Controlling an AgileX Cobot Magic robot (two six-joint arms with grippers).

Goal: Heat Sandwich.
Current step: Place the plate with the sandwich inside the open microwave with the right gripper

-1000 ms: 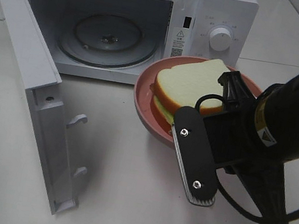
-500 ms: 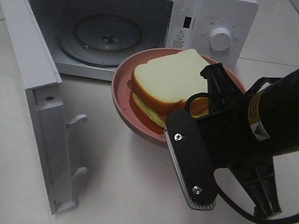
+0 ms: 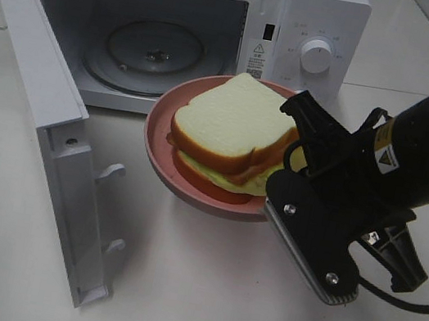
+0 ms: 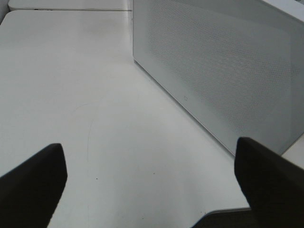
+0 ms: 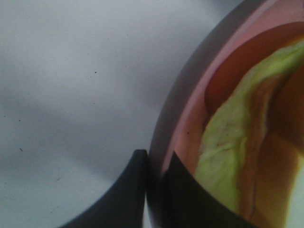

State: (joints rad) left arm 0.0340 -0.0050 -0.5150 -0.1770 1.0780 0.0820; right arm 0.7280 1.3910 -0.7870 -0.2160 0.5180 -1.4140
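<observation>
Black right hand (image 5: 154,164) with two screws (image 3: 285,209); warning label (image 3: 383,157); looping black cable (image 3: 410,303).

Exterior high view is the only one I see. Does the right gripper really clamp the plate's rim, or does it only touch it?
Observer: It clamps it. The right wrist view shows the right gripper shut on the rim of the pink plate, one finger outside and one inside.
Operator: And the other arm? It is outside my picture.
Observer: The left gripper is open and empty, above the table, facing the microwave and its dotted grey panel.
</observation>
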